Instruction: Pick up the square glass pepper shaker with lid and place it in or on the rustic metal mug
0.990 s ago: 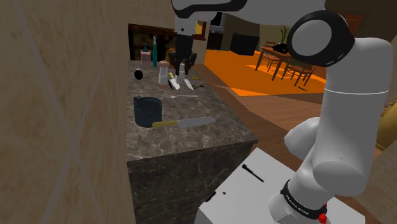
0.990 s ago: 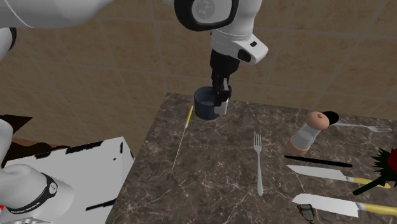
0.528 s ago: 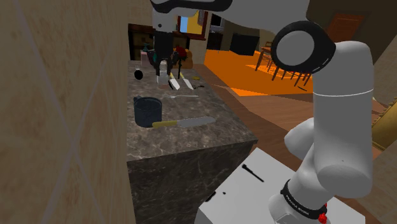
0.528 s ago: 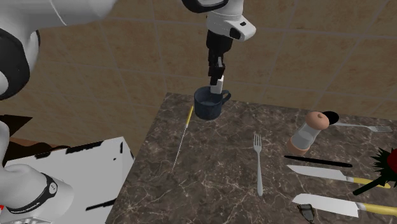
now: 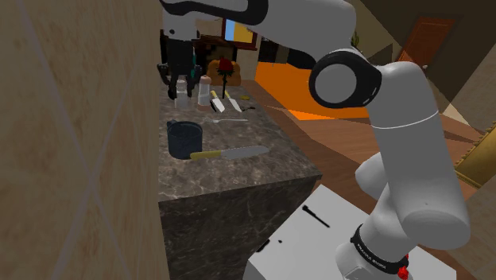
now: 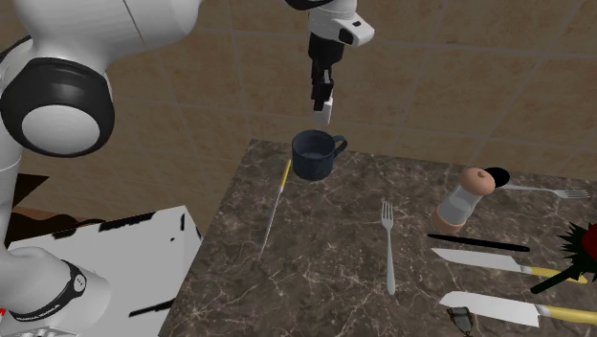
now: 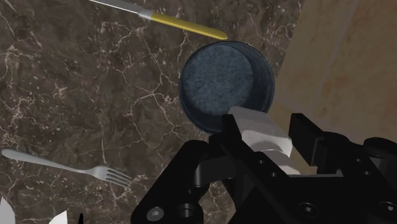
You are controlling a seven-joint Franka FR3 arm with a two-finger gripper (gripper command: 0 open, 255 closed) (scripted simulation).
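The small white square shaker (image 7: 256, 129) is clasped between the black fingers of my gripper (image 7: 267, 139), which is shut on it. The dark blue-grey mug (image 7: 226, 84) stands upright and empty on the marble counter, directly below and just ahead of the shaker. In the second exterior view the gripper (image 6: 325, 94) hangs well above the mug (image 6: 314, 154), with the shaker (image 6: 327, 108) pointing down from its tips. From the shoulder view the gripper (image 5: 177, 86) is close to the tan wall, above and behind the mug (image 5: 184, 138).
A yellow-handled knife (image 6: 276, 203) lies beside the mug. A fork (image 6: 388, 245), a wood-topped grinder (image 6: 465, 197) and more knives (image 6: 490, 260) lie farther along the counter (image 6: 316, 278). The tan tiled wall (image 6: 191, 96) runs close behind the mug.
The gripper has carried the shaker toward the wall at about the same height. It now hangs high over the mug instead of farther from the wall.
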